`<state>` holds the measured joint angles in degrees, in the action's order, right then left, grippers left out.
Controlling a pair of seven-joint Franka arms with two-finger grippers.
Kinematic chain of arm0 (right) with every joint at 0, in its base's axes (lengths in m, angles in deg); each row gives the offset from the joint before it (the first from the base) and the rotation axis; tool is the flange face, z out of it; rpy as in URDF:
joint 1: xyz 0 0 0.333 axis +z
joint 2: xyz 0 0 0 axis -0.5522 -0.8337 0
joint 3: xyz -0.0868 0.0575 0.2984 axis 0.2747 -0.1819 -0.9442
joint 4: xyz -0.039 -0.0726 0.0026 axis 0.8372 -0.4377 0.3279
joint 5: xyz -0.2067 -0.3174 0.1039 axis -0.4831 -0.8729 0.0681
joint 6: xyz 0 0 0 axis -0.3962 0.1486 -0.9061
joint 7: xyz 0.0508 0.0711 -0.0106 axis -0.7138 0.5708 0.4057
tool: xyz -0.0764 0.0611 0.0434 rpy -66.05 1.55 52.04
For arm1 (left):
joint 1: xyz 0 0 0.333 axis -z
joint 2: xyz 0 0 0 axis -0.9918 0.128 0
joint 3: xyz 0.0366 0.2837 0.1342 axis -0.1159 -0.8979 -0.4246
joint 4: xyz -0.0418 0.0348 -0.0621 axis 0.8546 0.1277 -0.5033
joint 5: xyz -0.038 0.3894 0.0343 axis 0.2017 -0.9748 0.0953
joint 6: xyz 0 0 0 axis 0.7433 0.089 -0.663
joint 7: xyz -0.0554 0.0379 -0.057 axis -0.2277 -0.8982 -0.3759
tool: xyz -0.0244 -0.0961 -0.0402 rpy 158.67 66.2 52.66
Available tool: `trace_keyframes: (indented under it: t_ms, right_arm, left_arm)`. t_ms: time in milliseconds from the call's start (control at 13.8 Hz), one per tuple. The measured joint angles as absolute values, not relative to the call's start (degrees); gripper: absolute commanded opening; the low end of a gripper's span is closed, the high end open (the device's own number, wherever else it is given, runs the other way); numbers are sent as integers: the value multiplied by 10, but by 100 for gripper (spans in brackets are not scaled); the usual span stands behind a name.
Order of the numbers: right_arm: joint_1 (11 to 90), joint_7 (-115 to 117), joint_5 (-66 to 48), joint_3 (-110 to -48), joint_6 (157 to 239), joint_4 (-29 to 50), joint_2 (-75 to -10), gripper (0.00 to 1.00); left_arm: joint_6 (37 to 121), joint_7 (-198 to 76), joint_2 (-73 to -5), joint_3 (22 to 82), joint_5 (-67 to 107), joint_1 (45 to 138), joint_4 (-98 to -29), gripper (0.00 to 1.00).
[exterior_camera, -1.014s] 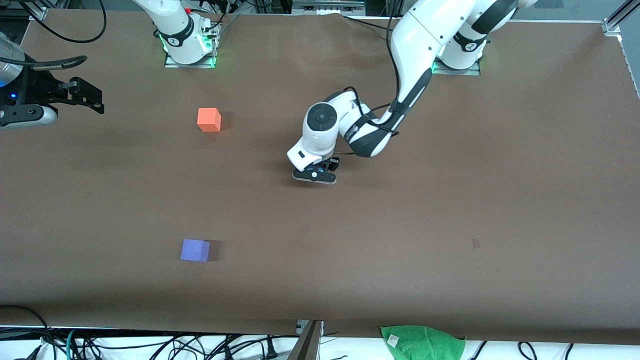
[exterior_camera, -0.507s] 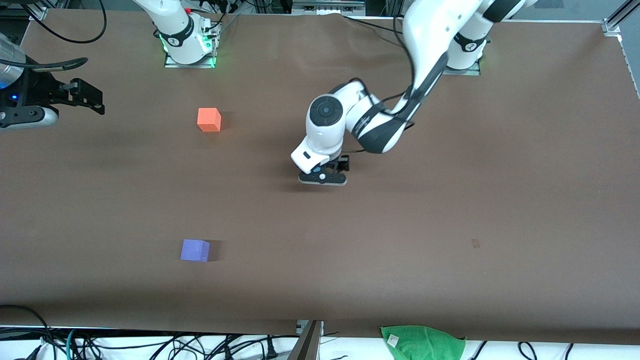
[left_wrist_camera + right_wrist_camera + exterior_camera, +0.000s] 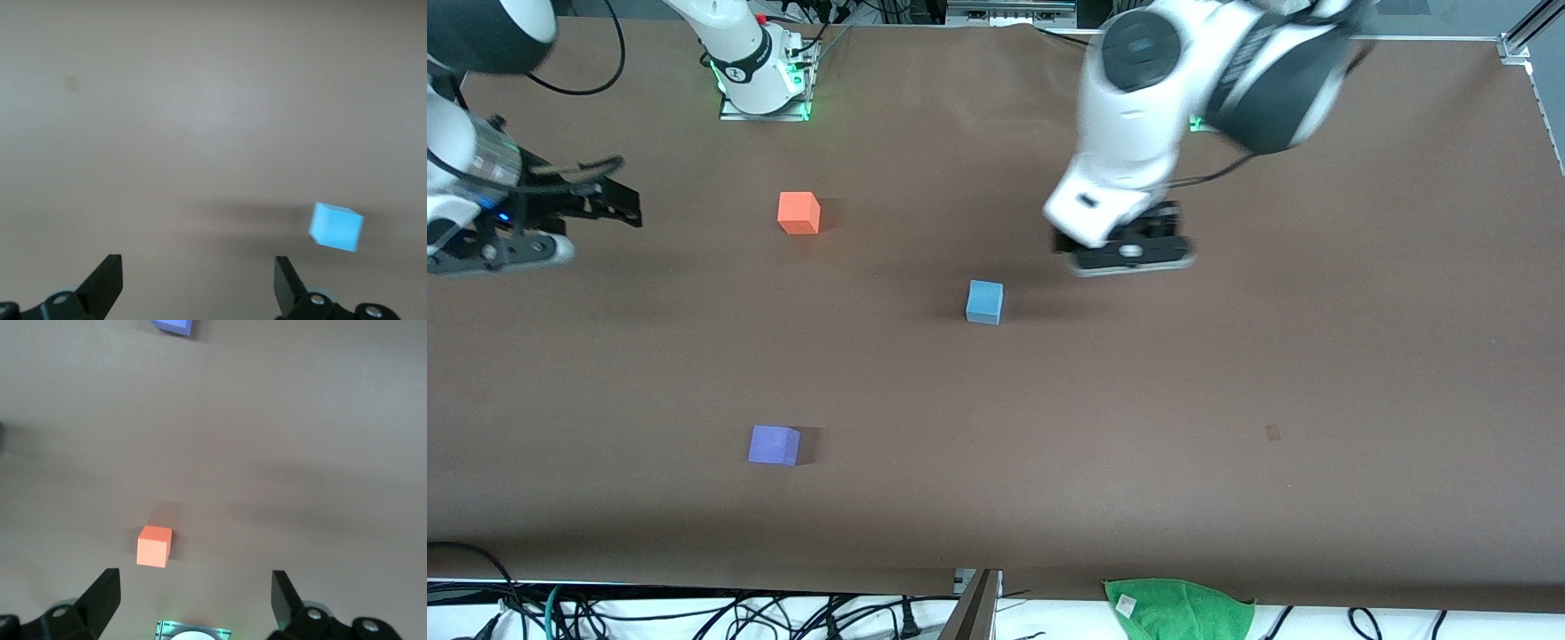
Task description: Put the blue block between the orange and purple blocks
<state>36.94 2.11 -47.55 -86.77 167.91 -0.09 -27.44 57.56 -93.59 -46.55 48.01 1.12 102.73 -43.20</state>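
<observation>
The light blue block [image 3: 984,301] [image 3: 337,227] rests free on the brown table. The orange block [image 3: 799,212] [image 3: 154,546] lies farther from the front camera than it, and the purple block [image 3: 774,444] [image 3: 175,325] lies nearer. Both sit more toward the right arm's end than the blue block. My left gripper [image 3: 1131,256] [image 3: 198,280] hangs open and empty in the air, over bare table beside the blue block on the left arm's side. My right gripper [image 3: 609,203] [image 3: 195,597] waits open and empty at the right arm's end of the table.
A green cloth [image 3: 1178,609] lies at the table's edge nearest the front camera. Cables run along that edge. The right arm's base [image 3: 760,67] [image 3: 193,632] stands farther from the front camera than the orange block. A small dark mark [image 3: 1272,433] shows on the tabletop.
The left gripper opened and let go of the blue block, which now sits on the table. It rose and drew back toward its base. The right gripper shifted slightly inward.
</observation>
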Motion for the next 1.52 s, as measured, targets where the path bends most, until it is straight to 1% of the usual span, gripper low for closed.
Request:
trace_keyframes:
  t_ms: [217,435,507,652,725,870,1014,1159,1304,1522]
  right_arm:
    - [401,22,-467,-871,1700,-1,-310,100]
    - [483,117,-458,-874,1776,0,-351,100]
    - [513,163,-456,-875,1803,0,-367,100]
    - [569,257,-455,-875,1860,0,-402,100]
    - [593,303,-455,-876,1886,0,-419,100]
    - [629,382,-455,-876,1932,0,-453,100]
    - [655,438,-455,-876,1974,0,-481,100]
    - [684,492,-455,-876,2024,-1,-506,100]
    - [713,526,-455,-876,2079,-1,-531,100]
    - [744,542,-455,-874,2132,-1,-570,100]
  left_arm:
    - [530,-838,-497,480,11,932,-434,100]
    - [512,-757,-509,477,20,859,-437,100]
    - [510,-714,-518,467,40,840,-443,100]
    - [513,-633,-549,422,91,825,-472,100]
    - [526,-611,-573,402,105,822,-500,100]
    - [560,-598,-633,386,111,817,-573,100]
    - [574,-598,-674,386,111,814,-618,100]
    - [578,-598,-686,385,111,809,-630,100]
    - [579,-598,-685,385,111,808,-629,100]
    - [576,-598,-678,387,111,808,-625,100]
